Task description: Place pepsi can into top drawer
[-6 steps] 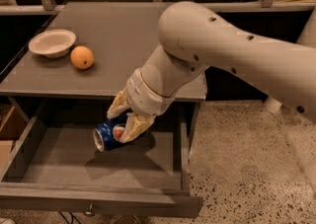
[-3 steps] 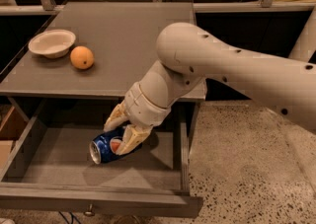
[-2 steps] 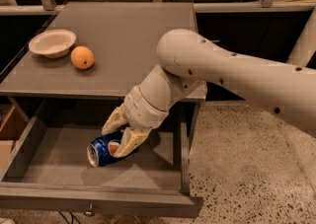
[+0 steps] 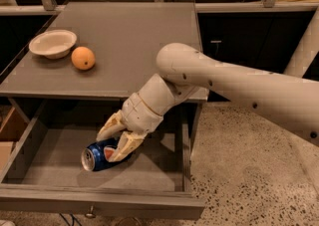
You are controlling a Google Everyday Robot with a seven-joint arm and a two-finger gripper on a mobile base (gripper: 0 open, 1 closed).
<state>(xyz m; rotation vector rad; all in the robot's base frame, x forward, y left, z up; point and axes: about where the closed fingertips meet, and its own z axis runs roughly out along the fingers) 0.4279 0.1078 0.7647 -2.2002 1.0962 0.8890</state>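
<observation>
The pepsi can (image 4: 93, 158) is blue with a silver end and lies on its side, low in the open top drawer (image 4: 99, 204), left of the drawer's middle. Its silver end points to the front left. My gripper (image 4: 106, 147) reaches down into the drawer from the right, with its tan fingers (image 4: 123, 148) closed around the can, one behind it and one in front. I cannot tell whether the can touches the drawer floor. The small metal knob (image 4: 90, 214) shows at the bottom of the front panel.
A white bowl (image 4: 52, 43) and an orange (image 4: 82, 57) sit on the grey tabletop (image 4: 134, 36) at the left. My white arm (image 4: 239, 88) crosses the table's front right corner. A cardboard box (image 4: 10, 126) stands at the left. Speckled floor lies at the right.
My gripper has moved the can lower into the drawer and a little to the left. The arm has dropped lower with it.
</observation>
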